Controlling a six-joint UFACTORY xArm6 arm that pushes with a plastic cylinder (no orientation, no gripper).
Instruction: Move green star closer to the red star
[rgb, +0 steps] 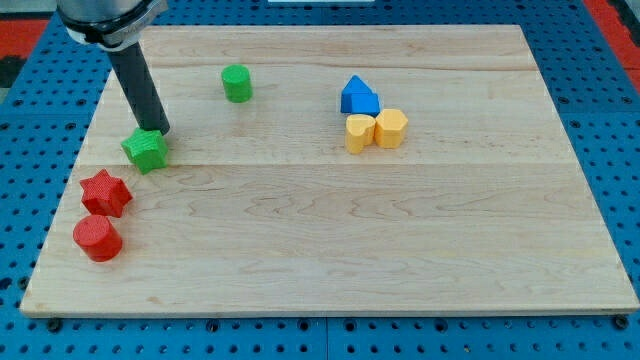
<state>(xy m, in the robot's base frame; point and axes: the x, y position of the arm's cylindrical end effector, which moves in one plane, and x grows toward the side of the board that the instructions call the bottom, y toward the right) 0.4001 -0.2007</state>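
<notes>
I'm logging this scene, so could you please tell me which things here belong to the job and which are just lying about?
In the job:
- green star
- red star
- my tip, touching the green star's upper right edge

Lying about:
- red cylinder
- green cylinder
- two blue blocks
- two yellow blocks

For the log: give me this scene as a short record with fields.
tip: at the green star's upper right edge, apparently touching
green star: view's left, just up and right of the red star, small gap between
red star: near the left edge
red cylinder: just below the red star
green cylinder: near the view's top
two blue blocks: right of centre
yellow blocks: side by side, just below the blue blocks
board: wooden
</notes>
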